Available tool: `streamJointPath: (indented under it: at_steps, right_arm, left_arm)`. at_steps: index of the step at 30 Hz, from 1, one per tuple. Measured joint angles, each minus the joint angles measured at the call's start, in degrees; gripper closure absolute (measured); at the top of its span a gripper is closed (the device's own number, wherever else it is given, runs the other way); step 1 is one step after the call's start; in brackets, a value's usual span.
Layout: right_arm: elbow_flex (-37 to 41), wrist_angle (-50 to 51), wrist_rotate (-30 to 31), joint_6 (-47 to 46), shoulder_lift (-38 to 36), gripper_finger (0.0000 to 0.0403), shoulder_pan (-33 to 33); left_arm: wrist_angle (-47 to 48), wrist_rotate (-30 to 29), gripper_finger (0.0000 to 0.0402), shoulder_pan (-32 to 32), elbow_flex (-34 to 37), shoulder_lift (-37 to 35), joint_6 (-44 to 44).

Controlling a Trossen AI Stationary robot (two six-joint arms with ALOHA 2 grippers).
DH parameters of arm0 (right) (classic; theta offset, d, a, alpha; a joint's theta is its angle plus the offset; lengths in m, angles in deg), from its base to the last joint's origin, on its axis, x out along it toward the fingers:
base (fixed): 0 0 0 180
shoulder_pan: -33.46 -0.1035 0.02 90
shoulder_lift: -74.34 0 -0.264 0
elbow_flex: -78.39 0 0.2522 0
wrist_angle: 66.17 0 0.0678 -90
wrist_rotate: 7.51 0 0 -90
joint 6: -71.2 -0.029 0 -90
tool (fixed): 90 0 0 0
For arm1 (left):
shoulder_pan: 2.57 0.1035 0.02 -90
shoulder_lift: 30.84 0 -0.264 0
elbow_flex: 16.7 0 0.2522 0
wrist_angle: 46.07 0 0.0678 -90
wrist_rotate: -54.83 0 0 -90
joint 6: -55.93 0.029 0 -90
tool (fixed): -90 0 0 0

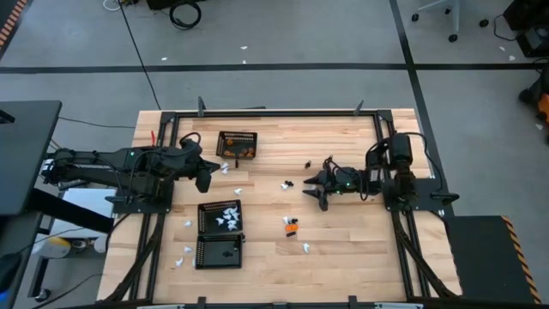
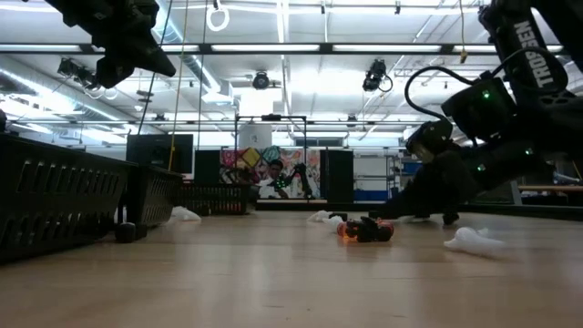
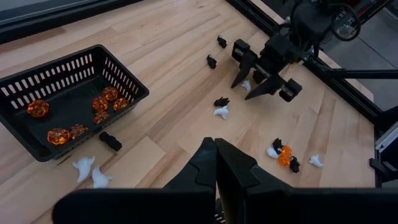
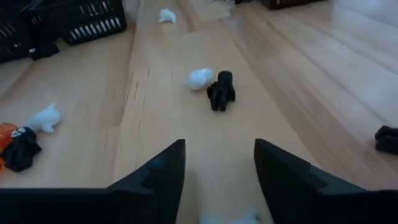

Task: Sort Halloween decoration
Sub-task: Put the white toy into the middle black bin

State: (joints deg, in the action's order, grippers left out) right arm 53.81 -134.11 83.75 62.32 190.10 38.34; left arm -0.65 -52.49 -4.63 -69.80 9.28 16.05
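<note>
Small orange, white and black Halloween decoration pieces lie scattered on the wooden table. My right gripper (image 1: 314, 192) is low over the table's middle right, open, pointing toward the left edge. A white piece (image 3: 247, 84) lies on the table between its fingers (image 4: 158, 180), at the lower edge of the right wrist view. Just ahead of it lie a black piece (image 4: 221, 91) and a white piece (image 4: 199, 78). An orange-and-black cluster (image 1: 292, 226) lies nearer the front edge. My left gripper (image 1: 206, 174) hangs shut, high above the table's left side, holding nothing.
Three black mesh baskets stand left of centre: the far one (image 1: 238, 144) holds orange pieces, the middle one (image 1: 220, 216) white ones, the near one (image 1: 219, 251) black ones. Loose white pieces (image 1: 187, 223) lie around them. Two black pieces (image 1: 307, 161) lie beyond my right gripper.
</note>
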Motion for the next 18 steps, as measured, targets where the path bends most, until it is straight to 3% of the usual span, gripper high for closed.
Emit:
streamJointPath:
  at_steps: [12,18]
  right_arm:
    - [-0.20,-3.58,-1.51,2.89,2.10,0.0374,-0.09]
    - [-0.16,-4.14,-1.51,2.38,2.15,0.0396,-0.09]
  left_arm:
    - [-0.04,0.00,0.0393,0.00,0.00,0.00,-0.03]
    - [-0.04,0.00,0.0393,0.00,0.00,0.00,0.05]
